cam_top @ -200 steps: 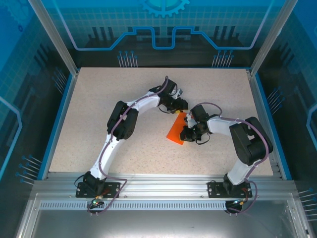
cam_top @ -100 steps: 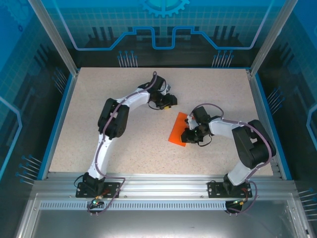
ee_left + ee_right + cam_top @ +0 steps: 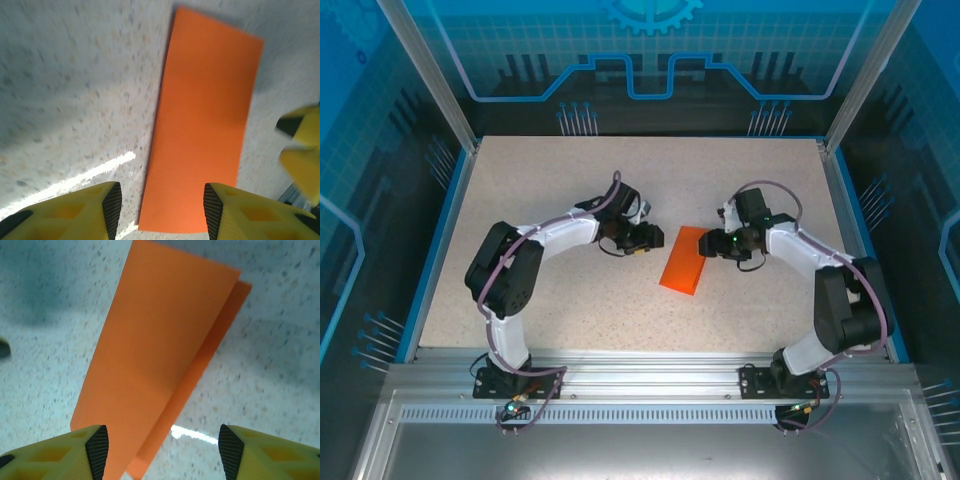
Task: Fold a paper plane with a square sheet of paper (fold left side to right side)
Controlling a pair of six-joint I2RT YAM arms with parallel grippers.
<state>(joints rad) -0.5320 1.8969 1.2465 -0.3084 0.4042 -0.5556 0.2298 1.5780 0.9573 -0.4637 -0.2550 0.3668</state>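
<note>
Folded square sheet of paper (image 3: pixel 683 260) is laid flat on table (image 3: pixel 520 200) between left gripper (image 3: pixel 645 240) and right gripper (image 3: pixel 706 247); both claws are spread wide, nothing held.

The white-and-black left arm (image 3: pixel 555 232) bends inward, its left gripper (image 3: pixel 642 240) pointing right, yellow fingers (image 3: pixel 90 207) parted. The matching right arm (image 3: pixel 800 250) mirrors it, right gripper (image 3: pixel 708 246) likewise spread, empty.

A speckled beige table (image 3: pixel 520 190) is lying under bright light, blue walls (image 3: pixel 720 60) are enclosing it, an aluminium rail (image 3: pixel 650 372) is edging its front.
</note>
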